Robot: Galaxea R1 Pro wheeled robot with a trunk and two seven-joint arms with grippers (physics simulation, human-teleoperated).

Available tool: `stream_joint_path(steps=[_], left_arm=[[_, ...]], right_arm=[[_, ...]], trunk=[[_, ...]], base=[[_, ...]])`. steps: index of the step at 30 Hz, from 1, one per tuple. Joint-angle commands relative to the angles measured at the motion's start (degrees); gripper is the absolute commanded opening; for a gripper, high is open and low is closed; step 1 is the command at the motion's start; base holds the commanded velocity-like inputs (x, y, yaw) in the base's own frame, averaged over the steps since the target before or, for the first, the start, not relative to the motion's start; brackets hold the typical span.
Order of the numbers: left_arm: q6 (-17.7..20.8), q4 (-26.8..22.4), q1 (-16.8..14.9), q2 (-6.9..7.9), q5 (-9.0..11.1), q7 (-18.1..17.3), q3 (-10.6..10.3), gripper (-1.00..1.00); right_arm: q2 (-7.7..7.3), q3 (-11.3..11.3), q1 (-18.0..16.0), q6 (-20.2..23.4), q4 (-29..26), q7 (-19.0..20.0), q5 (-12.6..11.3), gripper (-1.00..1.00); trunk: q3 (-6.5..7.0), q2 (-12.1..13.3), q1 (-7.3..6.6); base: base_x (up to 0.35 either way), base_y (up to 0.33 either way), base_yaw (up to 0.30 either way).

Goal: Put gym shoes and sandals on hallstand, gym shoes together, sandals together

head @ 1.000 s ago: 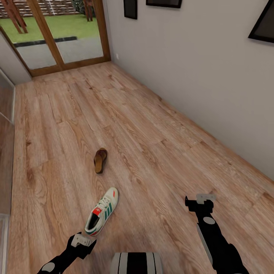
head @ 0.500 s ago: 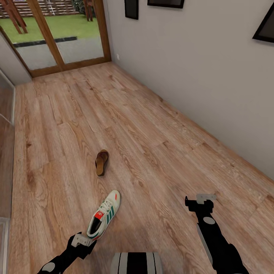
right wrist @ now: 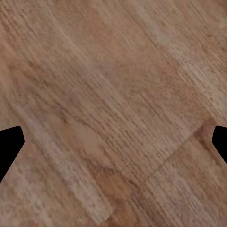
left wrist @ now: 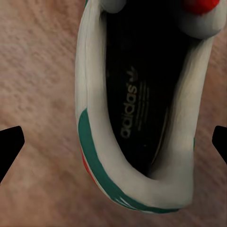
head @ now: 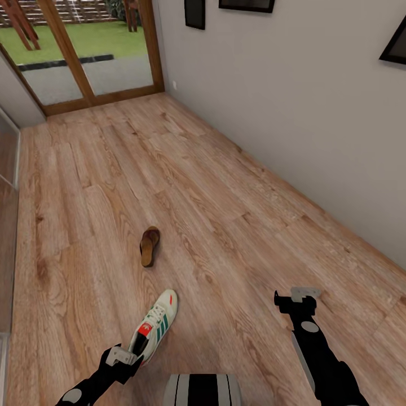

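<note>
at the far left of the head view a strip of glass panel (head: 7, 225) runs along the edge of the corridor floor (head: 225, 186). the left gripper (head: 121, 359) hangs low at the bottom left, directly over the heel end of one gym shoe (head: 154, 325), which lies on its sole on the planks with its toe pointing away and slightly to the right. in the left wrist view the shoe's heel opening (left wrist: 142, 94) sits between the two dark fingertips (left wrist: 9, 146), which stand far apart at opposite edges of the picture with bare floor between each tip and the shoe; the jaws are spread wide and touch nothing. whether the gripper is close above the shoe or higher up cannot be told.

farther along the floor, beyond the sneaker's toe and well apart from it, one brown sandal (head: 149, 246) lies flat, lengthwise along the corridor.

in the centre at the bottom, the robot's trunk (head: 202, 389) shows as a grey and black block. the right gripper (head: 297, 299) is held above bare planks, well to the right of the shoe. in the right wrist view its fingertips (right wrist: 10, 142) sit at the two edges with wood grain (right wrist: 113, 113) between them: spread wide, empty.

the grey wall (head: 293, 113) runs up the right side with dark picture frames (head: 194, 12), and a wood-framed glass door (head: 84, 51) closes the far end.
</note>
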Motion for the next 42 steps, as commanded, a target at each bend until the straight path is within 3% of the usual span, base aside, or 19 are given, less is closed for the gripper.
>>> stream_joint_path(steps=[1, 32, 42], left_arm=[[-0.23, 0.02, -0.03, -0.05, -0.52, -0.3, 0.49, 1.0], [-0.23, 0.02, -0.03, -0.36, -0.62, -0.31, 0.4, 1.0], [-0.23, 0.02, -0.03, -0.37, -0.62, -0.31, 0.4, 1.0]], right_arm=[[-0.01, 0.04, -0.01, 0.46, -0.08, -0.09, 0.62, 1.0], [-0.01, 0.04, -0.01, 0.46, -0.08, -0.12, 0.6, 1.0], [-0.01, 0.04, -0.01, 0.46, -0.08, -0.14, 0.62, 1.0]], trunk=[[-0.04, -0.01, -0.01], [-0.59, -0.01, -0.01], [-3.69, -0.15, 0.25]], base=[[0.024, 0.0, 0.0], [0.002, 0.0, 0.0], [0.0, 0.0, 0.0]])
